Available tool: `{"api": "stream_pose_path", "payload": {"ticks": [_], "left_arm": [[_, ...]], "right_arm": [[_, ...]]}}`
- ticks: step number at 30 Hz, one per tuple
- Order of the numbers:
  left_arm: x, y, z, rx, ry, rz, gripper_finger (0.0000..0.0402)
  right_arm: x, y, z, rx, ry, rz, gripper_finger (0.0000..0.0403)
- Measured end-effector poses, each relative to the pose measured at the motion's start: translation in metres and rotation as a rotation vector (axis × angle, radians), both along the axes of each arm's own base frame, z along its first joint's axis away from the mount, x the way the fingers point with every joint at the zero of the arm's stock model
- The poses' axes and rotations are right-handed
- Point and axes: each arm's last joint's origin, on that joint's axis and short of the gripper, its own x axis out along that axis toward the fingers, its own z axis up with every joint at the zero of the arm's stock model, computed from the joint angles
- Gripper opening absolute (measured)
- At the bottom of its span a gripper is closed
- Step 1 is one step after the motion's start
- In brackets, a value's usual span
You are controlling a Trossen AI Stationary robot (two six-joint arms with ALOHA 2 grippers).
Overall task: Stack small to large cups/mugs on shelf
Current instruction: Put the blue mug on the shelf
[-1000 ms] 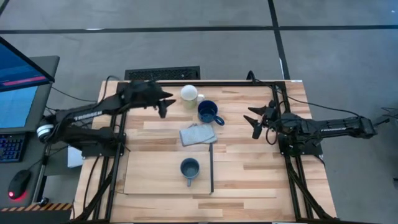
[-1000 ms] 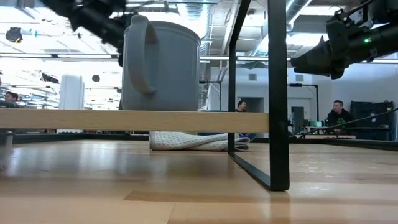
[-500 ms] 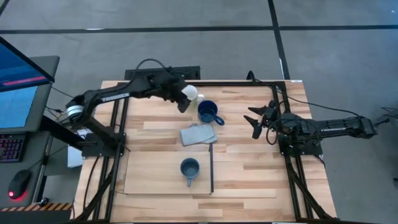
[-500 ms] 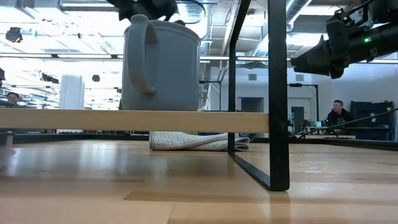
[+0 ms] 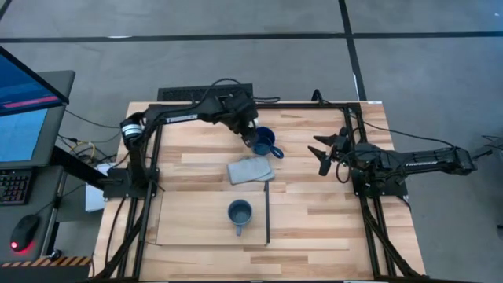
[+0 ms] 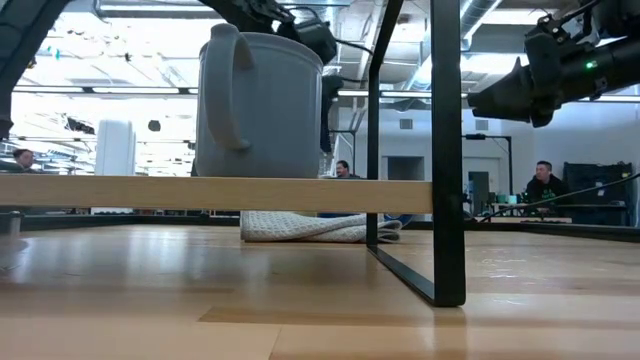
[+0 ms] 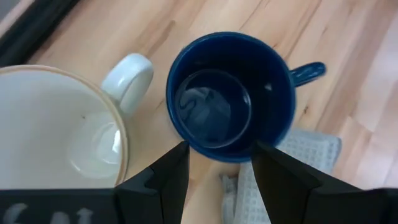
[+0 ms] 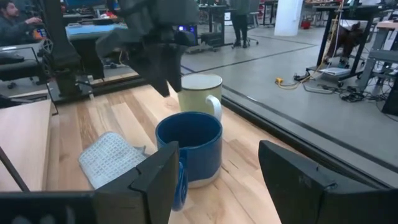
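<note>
The small slate mug (image 5: 239,212) stands upright on the pale shelf (image 5: 189,224), its handle toward the near edge; in the low view it (image 6: 260,105) fills the left. The navy mug (image 5: 266,142) and the cream mug (image 7: 56,124) stand upright side by side on the tabletop at the far middle; my left arm hides most of the cream mug from above. My left gripper (image 7: 217,171) is open, pointing down just above the navy mug (image 7: 230,93), touching nothing. My right gripper (image 5: 322,153) is open and empty above the table's right side.
A grey folded cloth (image 5: 250,170) lies on the tabletop between the navy mug and the shelf's far edge. A thin black strip (image 5: 268,212) runs along the shelf's right edge. A black frame (image 5: 346,106) borders the table's far and side edges. People sit in the room beyond.
My left gripper has swung from the table's far left toward the right, passing over the cream mug, and now hangs over the navy mug. The mugs and the cloth have not moved.
</note>
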Motion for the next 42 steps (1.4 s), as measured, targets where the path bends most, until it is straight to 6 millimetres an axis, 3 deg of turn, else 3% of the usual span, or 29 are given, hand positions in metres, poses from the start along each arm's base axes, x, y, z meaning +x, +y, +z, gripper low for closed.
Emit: {"api": "stream_pose_path", "payload": {"ticks": [7, 17, 35, 42], "left_arm": [[0.006, 0.007, -0.019, -0.047, 0.077, 0.036, 0.0163], [0.006, 0.013, -0.018, -0.027, 0.056, 0.097, 0.0163], [0.016, 0.021, -0.052, -0.076, 0.118, 0.112, 0.0163], [0.018, 0.021, -0.049, -0.055, 0.138, 0.048, 0.0160]], "right_arm": [[0.000, 0.000, -0.001, 0.002, 0.017, 0.011, 0.0244], [0.000, 0.001, -0.001, 0.004, 0.017, 0.022, 0.0244], [-0.001, 0.001, -0.005, 0.005, 0.062, 0.023, 0.0244], [-0.001, 0.001, -0.007, 0.005, 0.075, 0.023, 0.0244]]}}
